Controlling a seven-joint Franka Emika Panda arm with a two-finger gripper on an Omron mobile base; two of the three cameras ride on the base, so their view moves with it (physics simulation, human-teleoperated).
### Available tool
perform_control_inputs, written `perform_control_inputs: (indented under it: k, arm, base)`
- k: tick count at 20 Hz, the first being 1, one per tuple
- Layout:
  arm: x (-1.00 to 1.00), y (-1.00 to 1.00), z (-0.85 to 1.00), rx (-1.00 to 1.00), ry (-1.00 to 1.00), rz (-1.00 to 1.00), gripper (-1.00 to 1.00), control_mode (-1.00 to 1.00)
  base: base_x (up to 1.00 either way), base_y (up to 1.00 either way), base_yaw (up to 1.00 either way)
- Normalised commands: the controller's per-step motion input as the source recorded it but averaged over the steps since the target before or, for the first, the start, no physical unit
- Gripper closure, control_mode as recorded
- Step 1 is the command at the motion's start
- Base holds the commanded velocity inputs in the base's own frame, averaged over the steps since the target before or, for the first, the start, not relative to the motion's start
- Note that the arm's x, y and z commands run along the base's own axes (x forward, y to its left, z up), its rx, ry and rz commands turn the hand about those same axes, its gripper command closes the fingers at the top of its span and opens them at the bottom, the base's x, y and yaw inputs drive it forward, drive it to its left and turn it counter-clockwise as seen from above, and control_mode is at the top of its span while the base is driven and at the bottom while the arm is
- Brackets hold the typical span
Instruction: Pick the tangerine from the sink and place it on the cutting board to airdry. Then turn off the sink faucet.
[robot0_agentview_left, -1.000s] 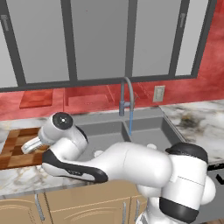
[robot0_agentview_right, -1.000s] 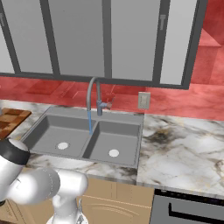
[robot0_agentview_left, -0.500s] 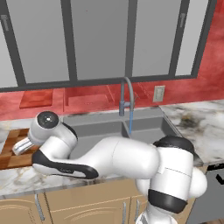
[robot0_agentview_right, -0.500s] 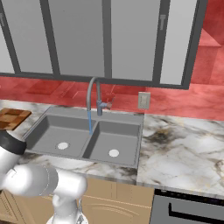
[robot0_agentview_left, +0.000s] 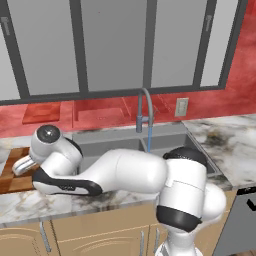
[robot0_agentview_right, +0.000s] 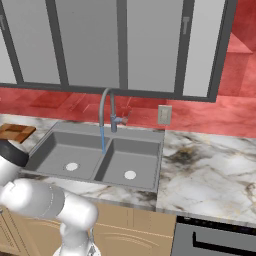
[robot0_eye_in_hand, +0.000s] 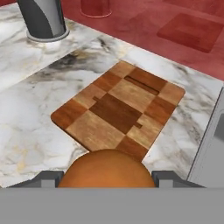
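In the hand view the tangerine (robot0_eye_in_hand: 107, 168) fills the bottom centre, held between my gripper's (robot0_eye_in_hand: 107, 181) fingers (robot0_eye_in_hand: 43, 178). Just beyond it lies the checkered cutting board (robot0_eye_in_hand: 118, 111) on the marble counter. The left base view shows my gripper (robot0_agentview_left: 22, 165) stretched far left over the cutting board (robot0_agentview_left: 9, 175), left of the sink (robot0_agentview_left: 110, 142). A thin blue stream of water runs from the sink faucet (robot0_agentview_left: 145, 107) into the basin. From the right side, the sink (robot0_agentview_right: 55, 150), the sink faucet (robot0_agentview_right: 106, 107) and a corner of the cutting board (robot0_agentview_right: 15, 131) are visible.
A dark cylinder (robot0_eye_in_hand: 43, 19) stands on the counter beyond the board. A wall outlet (robot0_agentview_left: 181, 106) is right of the faucet. An oven front (robot0_agentview_right: 215, 240) sits at the lower right. Marble counter (robot0_agentview_right: 200, 170) spreads right of the sink.
My arm has swung further left, carrying the hand further across the cutting board. The water keeps running.
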Motion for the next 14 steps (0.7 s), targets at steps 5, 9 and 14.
perform_control_inputs:
  k: [5,9,14]
  arm:
    - [0.24,0.02,-0.17,-0.04,0.02,0.0,1.0,-1.0]
    - [0.16,0.12,-0.16,-0.02,0.01,0.0,1.0,-1.0]
    - [0.1,0.18,-0.16,-0.04,0.0,0.0,1.0,-1.0]
  base:
    - [0.0,0.0,0.0]
    - [0.0,0.0,0.0]
    - [0.0,0.0,0.0]
